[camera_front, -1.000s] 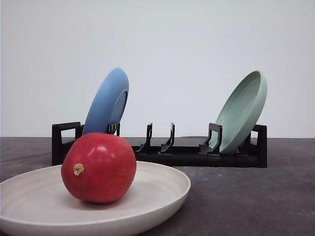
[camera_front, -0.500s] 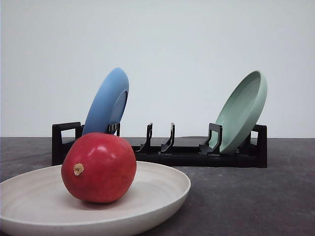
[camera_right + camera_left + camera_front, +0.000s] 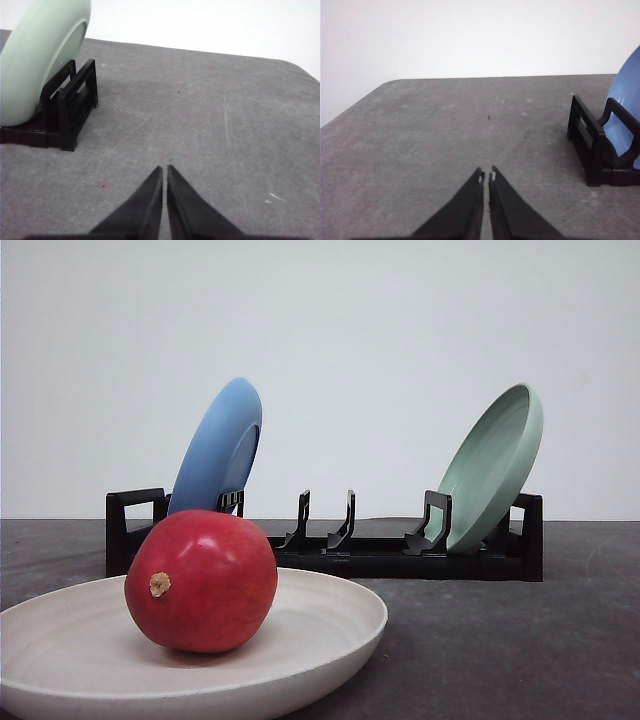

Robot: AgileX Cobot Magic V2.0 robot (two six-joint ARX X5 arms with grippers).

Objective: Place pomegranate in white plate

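Note:
The glossy red pomegranate [image 3: 201, 581] rests inside the white plate [image 3: 330, 625] at the near left of the front view, its tan stem nub facing the camera. My left gripper [image 3: 486, 176] is shut with nothing in it, hovering over bare grey table beside the rack's blue-plate end. My right gripper [image 3: 164, 169] is shut and empty too, over bare table beside the rack's green-plate end.
A black dish rack [image 3: 330, 545] stands behind the white plate. A blue plate [image 3: 218, 448] leans in its left slot and a mint-green plate [image 3: 494, 465] in its right slot. The rack's ends [image 3: 592, 145] [image 3: 70, 107] sit near each gripper.

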